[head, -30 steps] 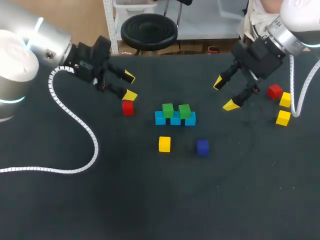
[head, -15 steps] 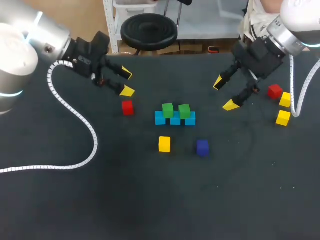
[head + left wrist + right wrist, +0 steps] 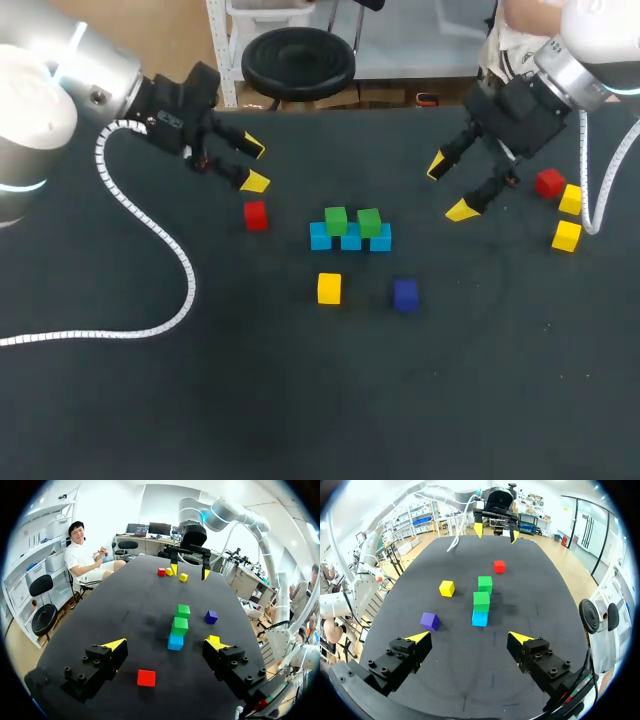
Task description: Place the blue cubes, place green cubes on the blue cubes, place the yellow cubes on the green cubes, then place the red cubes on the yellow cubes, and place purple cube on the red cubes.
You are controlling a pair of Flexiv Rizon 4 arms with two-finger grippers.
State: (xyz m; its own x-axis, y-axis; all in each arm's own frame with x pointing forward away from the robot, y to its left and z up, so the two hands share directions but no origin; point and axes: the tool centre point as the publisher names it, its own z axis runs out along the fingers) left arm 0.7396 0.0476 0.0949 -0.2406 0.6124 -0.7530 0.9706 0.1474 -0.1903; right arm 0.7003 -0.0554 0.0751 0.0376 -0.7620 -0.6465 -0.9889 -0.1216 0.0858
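Both arms hang over the dark surface (image 3: 300, 400), and neither carries a thing. Over on the far left, the left pincer (image 3: 256, 166) has its yellow tips spread wide, empty. The left red cube (image 3: 256, 215) lies on the surface close by, untouched. On the far right, the right pincer (image 3: 449, 188) is spread open too, nothing between its fingers.

In the middle stands the build: three blue cubes (image 3: 350, 238) side by side in a row, with small gaps between them. Two green cubes (image 3: 336, 220) sit on top of that row. On the near side of the build, a lone yellow cube (image 3: 329, 288) and the purple cube (image 3: 405, 294) rest on the surface, apart from each other and from the stack.

Out by the right edge, beyond the right pincer, the right red cube (image 3: 549, 183) sits close against one of two more yellow cubes (image 3: 571, 199), with the other a little nearer.
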